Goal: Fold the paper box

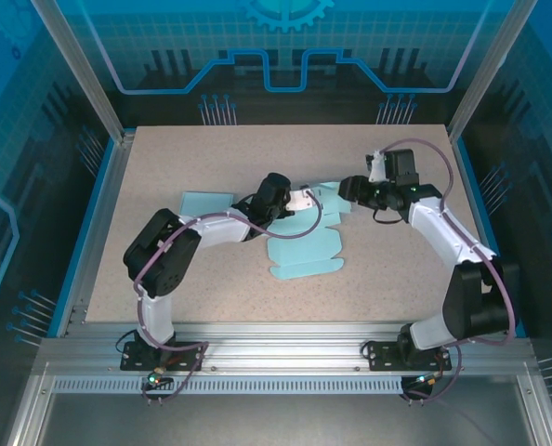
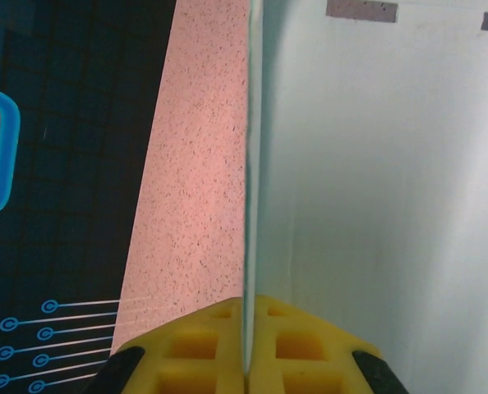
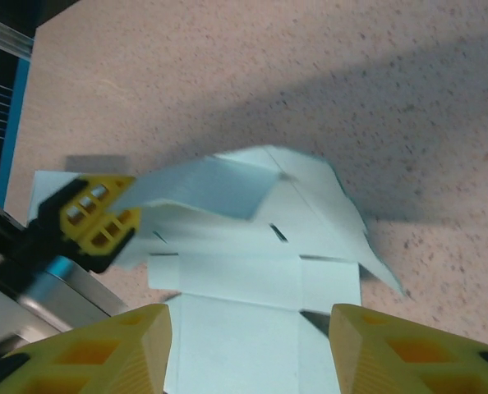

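Legible text: none. No word, brand, label or number could be read in any view. The only sign was a partly cropped gear emblem (image 1: pixel 285 11) printed at the top of the blue back panel (image 1: pixel 285 56). Circuit-style lines ending in small rings (image 2: pixel 30 345) ran along the side walls, and none of these carried letters or digits. The pale paper box (image 1: pixel 306 249) showed plain, unprinted surfaces in the overhead and both wrist views
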Robot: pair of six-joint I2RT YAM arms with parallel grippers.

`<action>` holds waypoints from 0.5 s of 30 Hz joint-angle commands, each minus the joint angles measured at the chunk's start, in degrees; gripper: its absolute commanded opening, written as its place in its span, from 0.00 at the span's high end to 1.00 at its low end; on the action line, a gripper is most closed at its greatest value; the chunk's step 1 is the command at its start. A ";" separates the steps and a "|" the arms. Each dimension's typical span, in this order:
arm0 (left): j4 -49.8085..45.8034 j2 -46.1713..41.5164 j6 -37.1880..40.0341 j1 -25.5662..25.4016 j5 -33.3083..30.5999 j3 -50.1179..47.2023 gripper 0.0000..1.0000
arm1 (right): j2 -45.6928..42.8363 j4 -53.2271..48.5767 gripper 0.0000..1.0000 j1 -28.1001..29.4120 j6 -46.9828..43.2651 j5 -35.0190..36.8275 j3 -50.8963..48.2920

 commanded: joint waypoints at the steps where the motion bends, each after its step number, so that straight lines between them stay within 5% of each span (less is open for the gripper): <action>1: 3.40 1.35 1.38 -0.52 -1.62 0.74 1.00 | 4.11 -0.12 0.43 0.91 2.10 -2.88 5.21; 15: 7.51 5.06 4.20 -1.67 -4.73 0.85 1.00 | 20.35 -4.91 0.39 4.03 3.81 -5.74 18.90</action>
